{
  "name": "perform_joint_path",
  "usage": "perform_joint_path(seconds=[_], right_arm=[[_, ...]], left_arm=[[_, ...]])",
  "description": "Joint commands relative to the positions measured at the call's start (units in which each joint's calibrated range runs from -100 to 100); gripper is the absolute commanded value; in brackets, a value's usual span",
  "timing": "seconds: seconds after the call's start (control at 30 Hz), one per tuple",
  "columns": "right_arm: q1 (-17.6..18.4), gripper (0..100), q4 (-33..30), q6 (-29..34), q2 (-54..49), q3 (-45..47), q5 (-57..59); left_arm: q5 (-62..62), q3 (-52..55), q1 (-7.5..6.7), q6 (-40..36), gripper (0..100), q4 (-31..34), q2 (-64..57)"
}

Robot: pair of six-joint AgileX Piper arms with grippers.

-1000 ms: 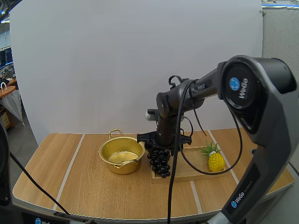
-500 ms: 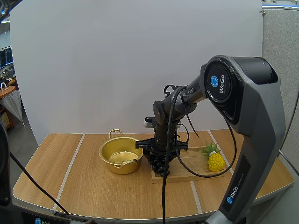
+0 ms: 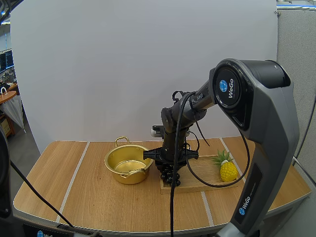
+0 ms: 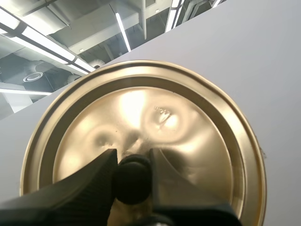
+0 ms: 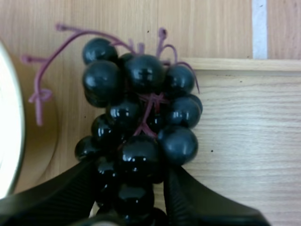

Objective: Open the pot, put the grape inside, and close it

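Pot [image 3: 127, 165] is open and empty on the table [image 3: 94, 197], so step one looks done. The lid [image 4: 141, 117] is off the pot and held up in the air by the left arm; left jaws are clamped on the lid's black knob [image 4: 132, 178], one finger on each side of it, with the lid's gold face turned to the camera. The grapes [image 5: 138, 127] are not in the pot yet. The dark bunch lies just beside the pot, on the pot-side edge of the wooden tray [image 3: 205, 181], with some berries and the purple stem ends hanging off that edge toward the pot. The right arm is down over the bunch. Right jaws stand apart with one finger on each side of the bunch's near berries, close against them; I can't tell whether they are squeezing, and the bunch looks like it is lying on the tray, not lifted. A toy pineapple [image 3: 228, 171] sits on the same tray, on the far side of the grapes from the pot, not part of the job. My read is that the task is about a third done. Left to do: close on the bunch, lift it, carry it the short way over the pot rim, drop it in, then bring the lid back down onto the pot. One risk is loose berries or stems catching on the pot rim, since the pot is so near.
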Motion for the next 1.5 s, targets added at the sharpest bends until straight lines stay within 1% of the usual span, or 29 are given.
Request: perform_joint_path(seconds=[0.0, 0.5, 1.07, 1.13, 1.2, 1.3, 1.47], right_arm=[[-0.07, 5, -0.76, -0.29, -1.61, 0.26, 1.12], [-0.07, 5, -1.41, -0.05, -3.1, 0.1, 3.92], [-0.07, 5, -1.52, -0.35, -22.59, 0.1, 3.92], [-0.07, 5, -1.52, -2.08, -24.69, 0.1, 3.18], [0.4, 5, -1.16, -4.76, -26.64, 0.1, 1.61], [1.61, 5, -0.39, -6.77, -28.44, -0.04, 0.05], [4.54, 5, -0.39, -6.99, -27.93, -4.23, 3.81]], left_arm=[[-3.26, -0.54, -0.11, -0.44, 0, -0.03, -0.4], [-3.26, -0.54, -0.11, -0.44, 0, -0.03, -0.4], [-3.26, -0.54, -0.11, -0.44, 0, -0.03, -0.4], [-3.26, -0.54, -0.11, -0.44, 0, -0.03, -0.4], [-3.26, -0.54, -0.11, -0.44, 0, -0.03, -0.4], [-3.26, -0.54, -0.11, -0.44, 0, -0.03, -0.4], [-3.26, -0.54, -0.11, -0.44, 0, -0.03, -0.4]])
